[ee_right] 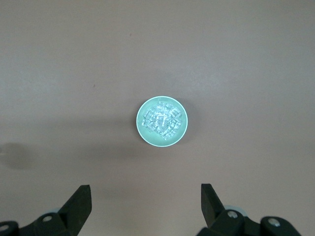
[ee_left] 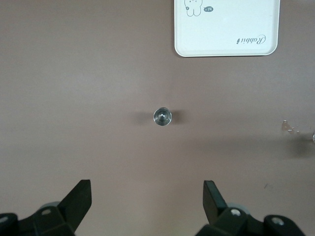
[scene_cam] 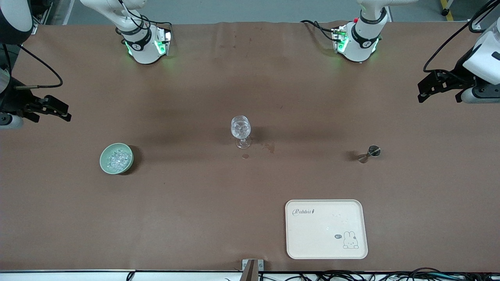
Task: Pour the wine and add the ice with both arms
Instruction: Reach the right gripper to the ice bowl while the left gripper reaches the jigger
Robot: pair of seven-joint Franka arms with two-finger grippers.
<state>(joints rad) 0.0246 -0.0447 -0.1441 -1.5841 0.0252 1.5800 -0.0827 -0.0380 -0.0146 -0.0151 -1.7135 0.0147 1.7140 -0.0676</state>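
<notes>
Both grippers aloft, fingers spread wide — left gripper (ee_left: 146, 199) over jigger (ee_left: 162, 116), right gripper (ee_right: 146, 204) over ice (ee_right: 161, 120).

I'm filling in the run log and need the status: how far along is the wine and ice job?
Nothing looks done yet. The ice sits heaped in the green bowl, the wine glass shows no wine, and the metal jigger stands untouched. Nothing is in hand: the left gripper and right gripper hang open at the table's ends. Pouring and icing remain.
</notes>
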